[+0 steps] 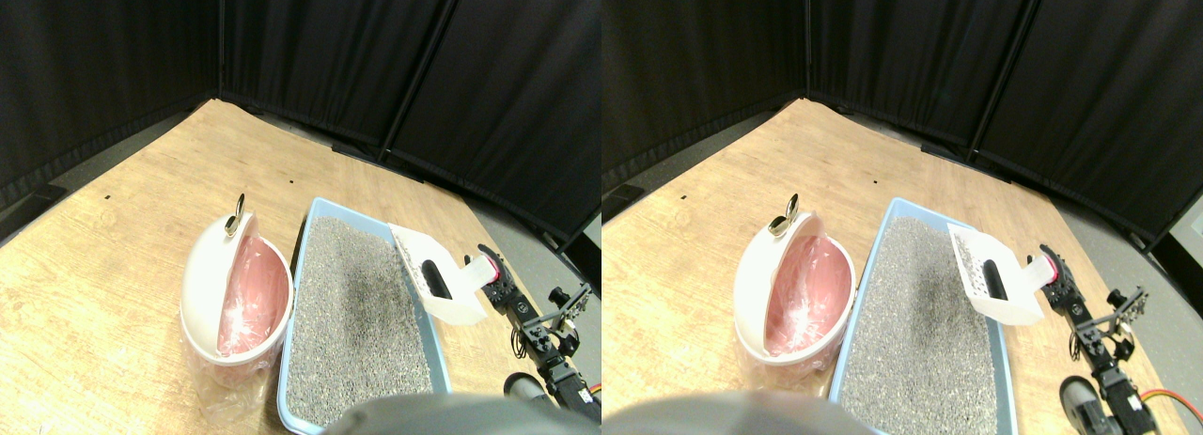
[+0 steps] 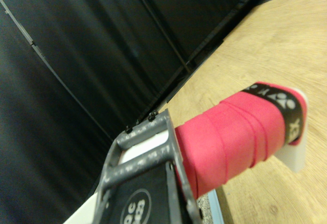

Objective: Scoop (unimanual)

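Where black curtains (image 1: 395, 69) close off the back, a wooden floor (image 1: 122, 266) spreads across the scene and carries everything else. Largest on it is a light blue litter tray (image 1: 303, 256), long and rectangular, filled nearly to its rim with grey granular litter (image 1: 352, 313). Just beside the tray's left edge stands a round white bin (image 1: 202, 285) lined with a pink plastic bag (image 1: 252, 294); its opening faces toward the tray, and a small metal clip (image 1: 235, 217) stands up at its far rim. Some of the clear plastic spreads out on the floor under the bin.

Over the tray's right rim, toward the far end, hangs a white slotted scoop (image 1: 434, 283), tilted with its blade pointing toward the far end of the tray. A few grains of litter and a dark patch show inside it. Its handle (image 1: 482, 271), wrapped in pink-red tape with a black band near the end, runs back to the right gripper (image 1: 498, 280), which reaches in from the lower right on a dark jointed arm (image 1: 540, 346).

From the wrist camera the taped handle (image 2: 235, 137) lies right against the dark jaw frame (image 2: 148, 168), yet whether the jaws are clamped on it cannot be told.
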`<state>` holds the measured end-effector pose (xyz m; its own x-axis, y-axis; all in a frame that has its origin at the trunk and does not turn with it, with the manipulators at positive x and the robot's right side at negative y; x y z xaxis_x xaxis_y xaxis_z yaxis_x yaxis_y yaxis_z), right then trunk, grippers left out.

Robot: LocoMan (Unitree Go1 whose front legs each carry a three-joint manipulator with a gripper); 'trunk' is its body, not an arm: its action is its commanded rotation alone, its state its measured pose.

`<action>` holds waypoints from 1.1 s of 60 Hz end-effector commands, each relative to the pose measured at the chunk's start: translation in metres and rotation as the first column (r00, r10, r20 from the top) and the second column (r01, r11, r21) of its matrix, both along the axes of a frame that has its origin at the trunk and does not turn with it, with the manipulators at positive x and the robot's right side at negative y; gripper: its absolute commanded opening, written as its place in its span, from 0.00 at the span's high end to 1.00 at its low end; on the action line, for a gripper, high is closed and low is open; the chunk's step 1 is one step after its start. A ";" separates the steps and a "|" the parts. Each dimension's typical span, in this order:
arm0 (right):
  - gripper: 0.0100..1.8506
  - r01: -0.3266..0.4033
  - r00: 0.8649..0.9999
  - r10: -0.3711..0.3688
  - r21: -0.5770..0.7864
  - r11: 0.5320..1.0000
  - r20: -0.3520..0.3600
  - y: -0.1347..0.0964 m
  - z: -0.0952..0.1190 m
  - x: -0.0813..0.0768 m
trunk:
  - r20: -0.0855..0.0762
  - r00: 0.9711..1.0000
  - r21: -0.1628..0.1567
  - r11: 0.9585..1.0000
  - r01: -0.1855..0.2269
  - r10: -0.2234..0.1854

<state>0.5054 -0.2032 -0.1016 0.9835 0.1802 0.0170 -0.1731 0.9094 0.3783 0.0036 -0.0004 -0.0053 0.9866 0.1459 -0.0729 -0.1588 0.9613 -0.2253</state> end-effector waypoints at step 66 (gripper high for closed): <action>0.97 -0.238 0.970 0.242 -0.168 0.957 0.003 0.061 0.026 0.031 | -0.011 0.980 -0.090 0.976 -0.198 0.198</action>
<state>0.5340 -0.1475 -0.0838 0.9299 0.3639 -0.0534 -0.3453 0.9137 0.2143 -0.0031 0.0004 -0.0016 0.9489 0.3061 -0.0770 -0.3147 0.8981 -0.3074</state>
